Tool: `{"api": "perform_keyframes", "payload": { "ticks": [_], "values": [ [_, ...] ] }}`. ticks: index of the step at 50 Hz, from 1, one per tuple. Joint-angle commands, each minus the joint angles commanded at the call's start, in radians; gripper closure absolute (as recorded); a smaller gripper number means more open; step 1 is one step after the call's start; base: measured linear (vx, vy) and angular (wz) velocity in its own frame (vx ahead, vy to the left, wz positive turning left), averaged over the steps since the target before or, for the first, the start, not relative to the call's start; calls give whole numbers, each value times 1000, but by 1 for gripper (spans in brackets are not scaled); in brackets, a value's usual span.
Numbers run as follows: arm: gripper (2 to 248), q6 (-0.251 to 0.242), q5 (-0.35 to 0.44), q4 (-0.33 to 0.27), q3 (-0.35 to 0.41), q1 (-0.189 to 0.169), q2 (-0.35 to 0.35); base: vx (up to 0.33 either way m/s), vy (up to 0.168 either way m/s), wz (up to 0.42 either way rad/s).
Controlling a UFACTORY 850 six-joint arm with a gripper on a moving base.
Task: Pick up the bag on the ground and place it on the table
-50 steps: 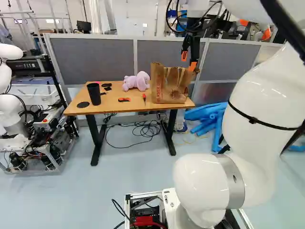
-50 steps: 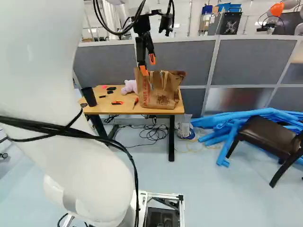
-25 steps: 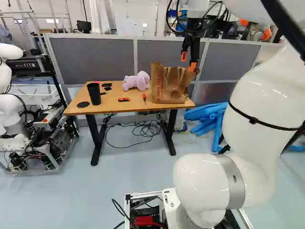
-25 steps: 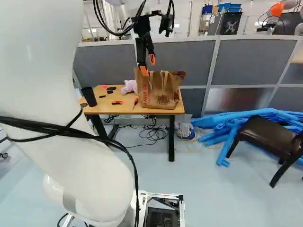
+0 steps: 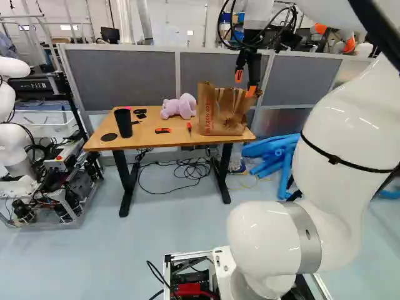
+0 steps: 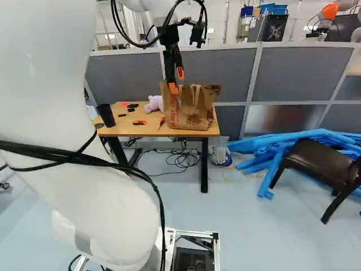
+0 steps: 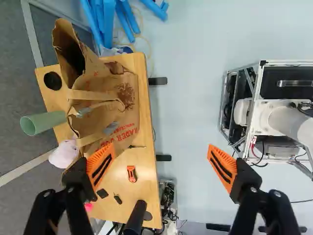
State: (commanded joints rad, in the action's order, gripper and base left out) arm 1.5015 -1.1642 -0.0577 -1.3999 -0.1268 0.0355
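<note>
My gripper (image 5: 245,83) hangs above the front of the table (image 5: 147,139) in the left base view, its fingers spread wide and holding nothing. The brown paper bag (image 5: 222,115) stands upright on that table, at its right end. In the wrist view the gripper (image 7: 161,161) has one finger overlapping the edge of the bag (image 7: 117,98); the other finger stands over the floor beyond the table's front edge. The bag's handles (image 7: 98,96) lie ahead of the first finger. Whether that finger touches the bag, I cannot tell.
A pink plush toy (image 5: 179,106), a black cup (image 5: 123,123) and small tools share the table. Grey partitions (image 5: 122,78) stand behind. Blue tubes (image 6: 316,138) and a dark chair (image 6: 316,164) are at the right; another robot (image 5: 9,137) stands at the left.
My gripper has come down slightly, with a small sideways shift, fingers still spread. Neither the base nor the bag has moved.
</note>
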Motion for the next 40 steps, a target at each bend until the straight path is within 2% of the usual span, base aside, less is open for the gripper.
{"api": "perform_keyframes", "payload": {
  "ticks": [20, 40],
  "values": [
    [3, -87, 118, 3, 76, 7, -18, 0, 0, 0],
    [3, -209, 284, 8, 183, 18, -44, 0, 0, 0]
  ]
}}
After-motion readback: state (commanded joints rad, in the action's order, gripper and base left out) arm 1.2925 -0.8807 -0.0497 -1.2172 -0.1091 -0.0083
